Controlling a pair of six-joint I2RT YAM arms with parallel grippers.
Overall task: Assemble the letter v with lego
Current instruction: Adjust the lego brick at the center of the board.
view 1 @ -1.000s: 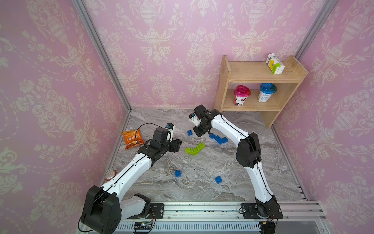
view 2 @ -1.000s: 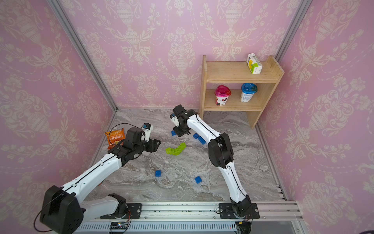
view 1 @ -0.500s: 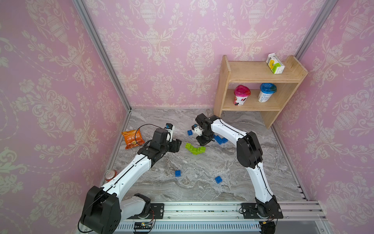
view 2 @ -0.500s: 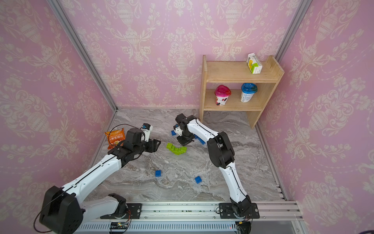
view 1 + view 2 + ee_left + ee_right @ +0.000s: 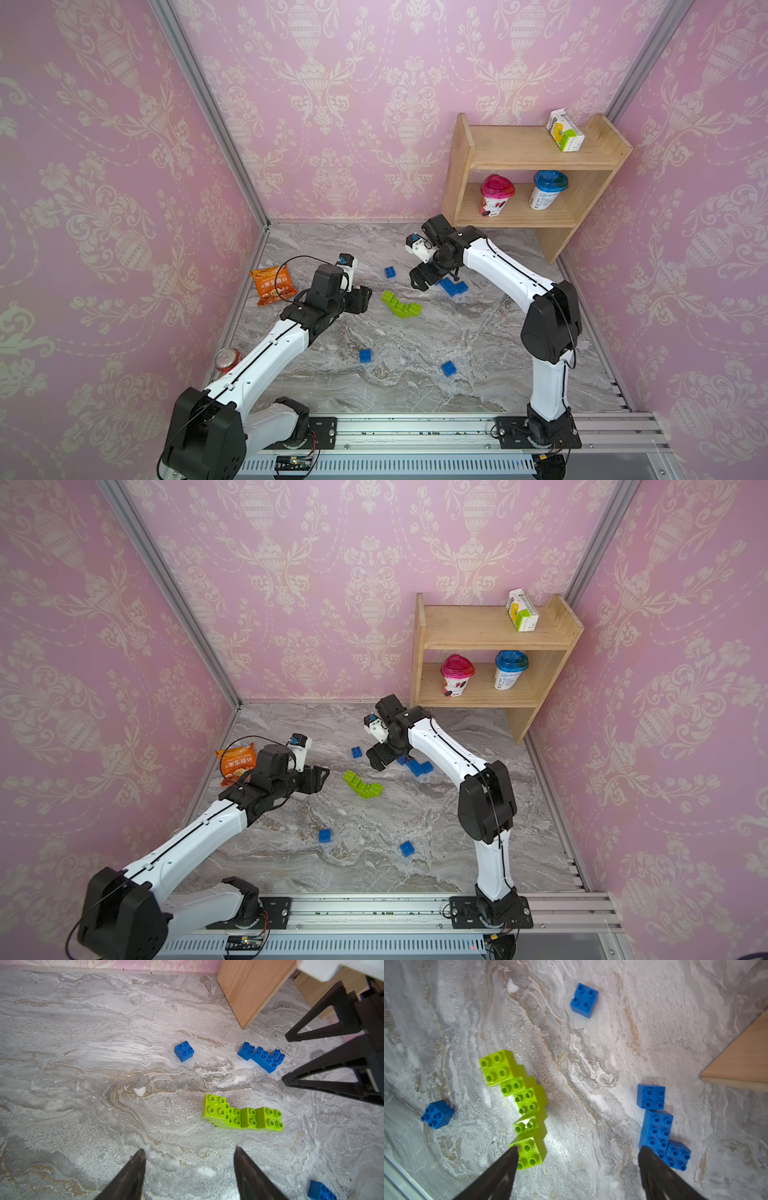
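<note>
Here, one green chain (image 5: 401, 305), blue cluster (image 5: 453, 286), three loose bricks (image 5: 390, 272), left tool (image 5: 189, 1149) open, right tool (image 5: 578, 1148) open

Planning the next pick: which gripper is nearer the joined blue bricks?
Right. The right gripper is close beside the joined blue bricks; the left gripper is beyond the green chain.

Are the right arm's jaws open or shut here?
Open: in the right wrist view the right gripper has its jaws wide apart, the near end of the green chain and bare marble between them.

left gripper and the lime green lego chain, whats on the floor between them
Nothing. In the left wrist view only bare marble floor lies between the open left gripper and the lime green lego chain.
</note>
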